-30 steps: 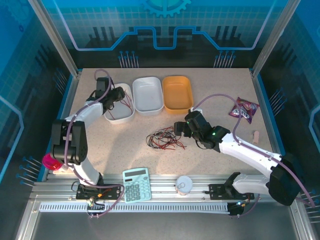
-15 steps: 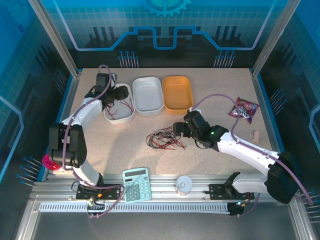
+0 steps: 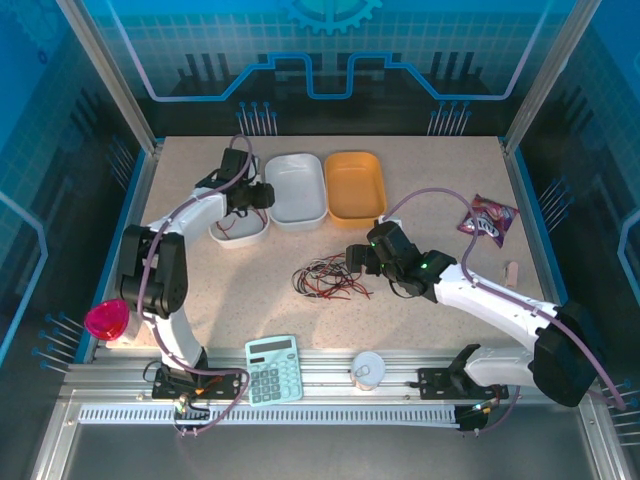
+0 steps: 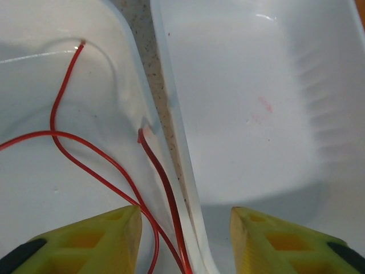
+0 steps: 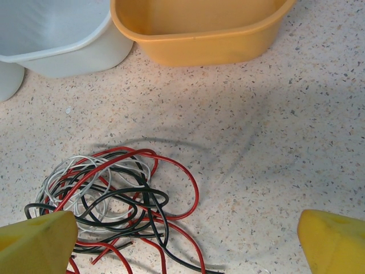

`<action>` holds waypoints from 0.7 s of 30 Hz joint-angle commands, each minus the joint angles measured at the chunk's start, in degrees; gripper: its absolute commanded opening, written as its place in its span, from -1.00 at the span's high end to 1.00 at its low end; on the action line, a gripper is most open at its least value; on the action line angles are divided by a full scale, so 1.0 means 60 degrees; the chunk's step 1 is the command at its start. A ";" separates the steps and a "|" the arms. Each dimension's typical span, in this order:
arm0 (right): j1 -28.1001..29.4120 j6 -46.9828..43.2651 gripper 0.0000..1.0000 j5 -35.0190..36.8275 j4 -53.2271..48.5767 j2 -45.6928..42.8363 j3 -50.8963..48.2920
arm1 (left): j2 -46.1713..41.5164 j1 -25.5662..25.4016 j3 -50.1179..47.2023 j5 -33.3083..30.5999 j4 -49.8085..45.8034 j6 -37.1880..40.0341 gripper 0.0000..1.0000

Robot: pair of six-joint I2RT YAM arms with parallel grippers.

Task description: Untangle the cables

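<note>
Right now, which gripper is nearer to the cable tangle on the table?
Right. The right gripper hangs beside the cable tangle; the left gripper is away over the white trays.

Over the link both arms looked the same to me. The left arm and the right arm wore smooth white shells, joined by chunky black joint housings. A thick purple cable looped loosely off the right arm, and a matching one ran along the left. I noted a small green light glowing on the right arm's black wrist section. Each base was bolted to a black bracket. On my wrist feeds the left fingers and right fingers were bright yellow, blocky wedges. The left ones showed moulded recesses and black backing at their outer edges.
</note>
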 commanded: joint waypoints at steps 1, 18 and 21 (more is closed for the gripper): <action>-0.0141 0.0092 -0.99 0.0105 -0.0017 -0.0192 -0.0008 | 0.0197 -0.0159 0.0274 -0.0259 -0.0372 -0.0029 0.14; -0.0150 0.0225 -0.99 0.0297 0.0025 -0.0157 -0.0078 | -0.0057 -0.0254 0.0303 -0.3160 -0.0757 0.0178 1.00; -0.0145 0.0250 -0.99 0.0319 0.0012 -0.0102 -0.0012 | 0.0276 -0.0248 0.0553 -0.3752 -0.0791 0.0272 1.00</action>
